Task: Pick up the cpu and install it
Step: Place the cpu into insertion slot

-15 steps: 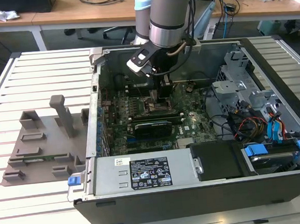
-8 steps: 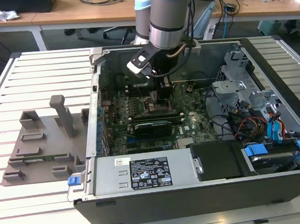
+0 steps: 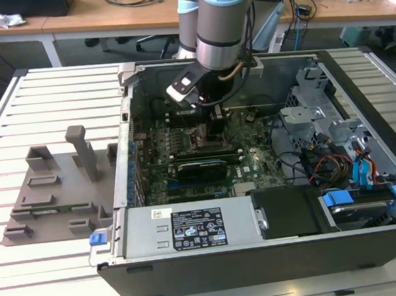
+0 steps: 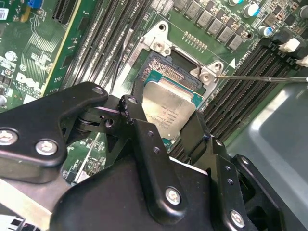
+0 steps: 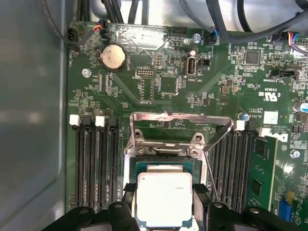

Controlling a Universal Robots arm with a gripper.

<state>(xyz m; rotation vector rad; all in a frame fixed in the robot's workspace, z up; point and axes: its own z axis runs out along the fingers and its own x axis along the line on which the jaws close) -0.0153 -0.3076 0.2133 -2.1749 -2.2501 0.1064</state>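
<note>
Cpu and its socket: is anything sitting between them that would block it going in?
Nothing visible does. The tool holds the cpu by two edges just over the open socket, and the metal retaining frame is swung up and back, clear of it.

The cpu (image 5: 164, 197) has a satin metal top; fingers (image 4: 144, 139) matt black.

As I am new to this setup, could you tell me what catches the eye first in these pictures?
In the exterior view, the grey robot arm reaches down into an open computer case lying on a slatted table. In the first wrist view, its black hand grips a silvery square chip by two opposite edges at the socket, whose metal frame is swung open.
</note>
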